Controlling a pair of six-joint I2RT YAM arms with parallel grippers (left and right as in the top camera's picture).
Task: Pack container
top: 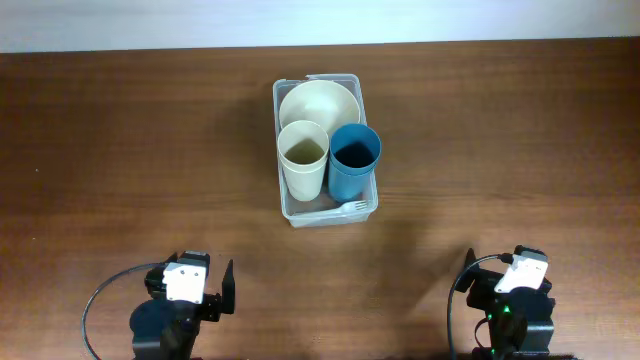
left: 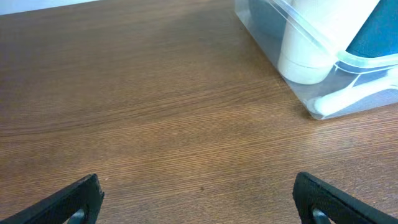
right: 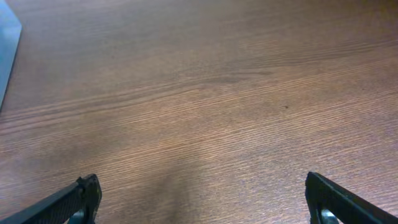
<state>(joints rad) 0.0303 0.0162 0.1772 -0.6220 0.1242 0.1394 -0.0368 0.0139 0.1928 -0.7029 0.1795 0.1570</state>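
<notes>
While both arms sit back at the near edge of the wooden table (top: pixel 120 150), the container (top: pixel 300 213) stands at the middle of the far half, well apart from either one, its long side running away from the robot. It is a clear plastic tub with rounded corners and a raised rim, and its contents show through the walls. A round cream bowl (top: pixel 320 103) fills the far end, a cream cup (top: pixel 303 158) and a blue cup (top: pixel 354 160) stand upright side by side in front of it, and a white fork (top: pixel 350 207) lies along the near wall. In the left wrist view the tub's near corner shows up close, the cream cup's base pressing against the see-through wall. The left gripper (left: pixel 196 193) has its jaws spread wide and holds nothing; the right gripper (right: pixel 202 193) is likewise spread and empty over bare wood.
</notes>
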